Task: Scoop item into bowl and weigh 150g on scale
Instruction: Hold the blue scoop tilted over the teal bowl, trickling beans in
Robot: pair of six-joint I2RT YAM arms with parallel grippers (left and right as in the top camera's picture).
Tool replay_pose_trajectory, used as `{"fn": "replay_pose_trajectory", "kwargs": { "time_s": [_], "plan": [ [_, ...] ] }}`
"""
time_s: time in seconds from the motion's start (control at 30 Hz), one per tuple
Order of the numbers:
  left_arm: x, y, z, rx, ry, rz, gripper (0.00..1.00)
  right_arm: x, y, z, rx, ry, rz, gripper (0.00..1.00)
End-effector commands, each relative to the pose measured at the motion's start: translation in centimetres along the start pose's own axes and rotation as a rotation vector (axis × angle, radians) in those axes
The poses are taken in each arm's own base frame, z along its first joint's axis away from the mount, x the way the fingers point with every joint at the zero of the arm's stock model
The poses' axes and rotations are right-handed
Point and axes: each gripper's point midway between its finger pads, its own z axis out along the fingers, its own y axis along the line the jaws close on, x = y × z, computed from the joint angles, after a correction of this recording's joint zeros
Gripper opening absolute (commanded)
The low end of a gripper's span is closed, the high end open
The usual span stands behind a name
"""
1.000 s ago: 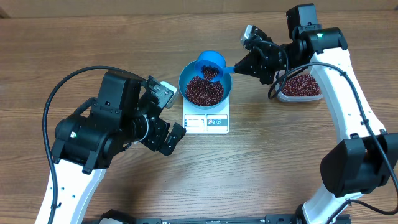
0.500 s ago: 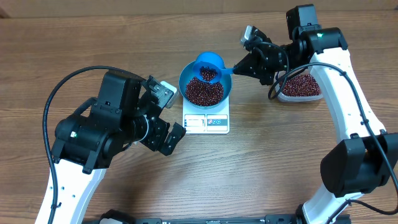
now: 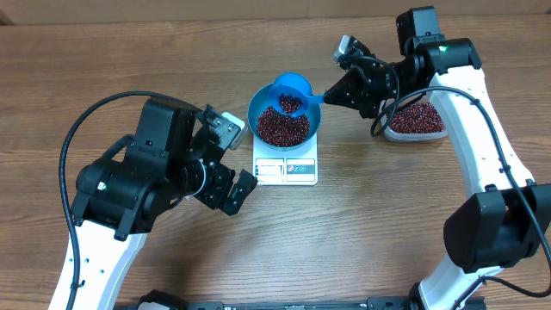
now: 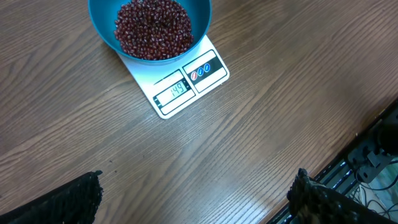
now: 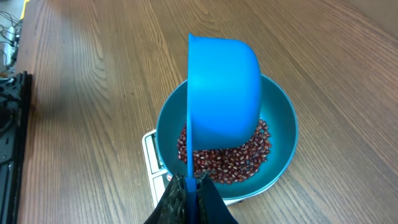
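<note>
Loose beans (image 4: 152,28) roll and spill; move them only by the stiff handle of the scoop (image 5: 224,87). Over the bowl (image 5: 283,118) the right gripper (image 5: 193,202) pinches it; the left gripper (image 4: 198,186) gapes empty.

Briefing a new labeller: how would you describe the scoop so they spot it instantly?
Find the white scale at the middle of the table; a wide blue bowl of beans sits on it. Above that bowl's far side hangs the scoop, tipped, its handle pinched in the right gripper. It is the smaller blue cup, the only one with a handle.
</note>
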Motion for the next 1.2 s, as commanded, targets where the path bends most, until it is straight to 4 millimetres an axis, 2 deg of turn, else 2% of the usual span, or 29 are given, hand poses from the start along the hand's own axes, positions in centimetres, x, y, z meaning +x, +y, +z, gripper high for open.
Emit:
{"fn": "replay_pose_trajectory", "kwargs": {
  "time_s": [0.0,0.03,0.1,0.3,1.17],
  "plan": [
    [-0.07,-0.02,0.10,-0.003,0.003,0.027,1.00,-1.41,-0.36,-0.73,0.038,-0.020,-0.064,0.04],
    [-0.07,-0.02,0.10,-0.003,0.003,0.027,1.00,-1.30,-0.78,-0.73,0.058,-0.009,-0.077,0.04],
    [-0.07,-0.02,0.10,-0.003,0.003,0.027,1.00,-1.91,-0.39,-1.01,0.050,-0.030,-0.086,0.04],
    [-0.07,-0.02,0.10,-0.003,0.003,0.027,1.00,-2.09,-0.26,-0.99,0.040,-0.042,-0.087,0.04],
    [-0.07,-0.02,0.10,-0.003,0.003,0.027,1.00,-1.88,-0.76,-1.04,0.064,-0.027,-0.074,0.04]
  ]
}}
